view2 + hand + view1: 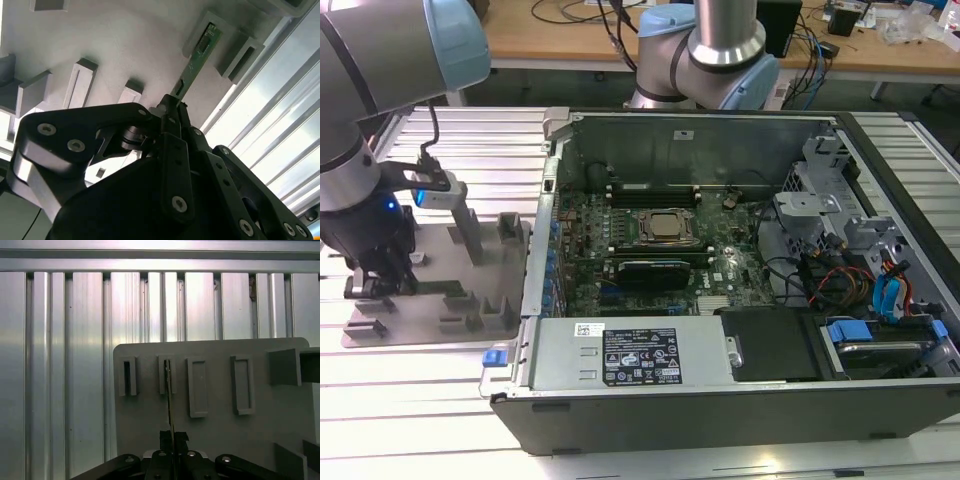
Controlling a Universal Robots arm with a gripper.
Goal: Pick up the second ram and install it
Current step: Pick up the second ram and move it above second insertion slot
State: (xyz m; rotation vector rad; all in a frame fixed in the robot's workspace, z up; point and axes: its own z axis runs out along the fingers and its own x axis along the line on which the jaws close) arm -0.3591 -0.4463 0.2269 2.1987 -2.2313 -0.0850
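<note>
The second ram (199, 56) is a narrow green board standing on edge in a slot of the grey holder block (125, 45). Seen edge-on in the first wrist view, the ram (169, 390) is a thin dark line running from its slot back to the fingers. My gripper (173, 437) is shut on the ram's near end, and the same grip shows at the gripper (172, 105) in the second wrist view. In the exterior view, the gripper (380, 282) sits low over the holder block (470, 310) on that view's left, beside the open computer case (720, 400).
The motherboard (720, 255) lies inside the case, with the CPU socket (665, 227) at its middle and long memory slots (655, 268) on both sides of it. Upright grey posts (470, 230) stand on the holder block. A ribbed aluminium table (60, 365) surrounds the block.
</note>
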